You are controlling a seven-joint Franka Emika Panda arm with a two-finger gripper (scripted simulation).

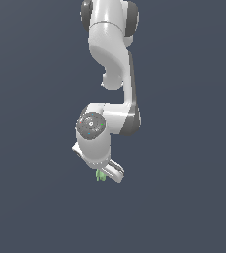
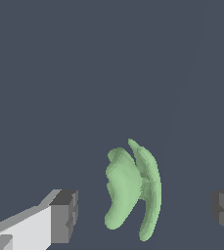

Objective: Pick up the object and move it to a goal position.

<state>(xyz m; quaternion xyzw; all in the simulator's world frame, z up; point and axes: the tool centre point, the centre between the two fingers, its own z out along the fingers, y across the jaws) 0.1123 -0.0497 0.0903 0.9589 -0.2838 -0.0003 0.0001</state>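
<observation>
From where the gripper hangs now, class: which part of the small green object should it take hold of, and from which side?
Probably the green object at its thick middle, where the two curved lobes join. The gripper should come straight on from the wrist, since its open fingers already stand either side of it.

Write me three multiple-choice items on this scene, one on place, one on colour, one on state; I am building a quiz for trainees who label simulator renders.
1. In the wrist view, where does the object lie?
A. between the two fingertips, touching neither
B. outside the fingers
C. on top of one finger

2. What colour is the object?
A. red
B. pale green
C. yellow

3. How does the tool stand?
A. shut on the object
B. shut on nothing
C. open

Answers:
1 A: the wrist view shows gaps between the object and the fingertips on both sides.
2 B: it is pale green in both views, also beside the tool in the exterior view.
3 C: the fingertips stand wide apart.
</observation>
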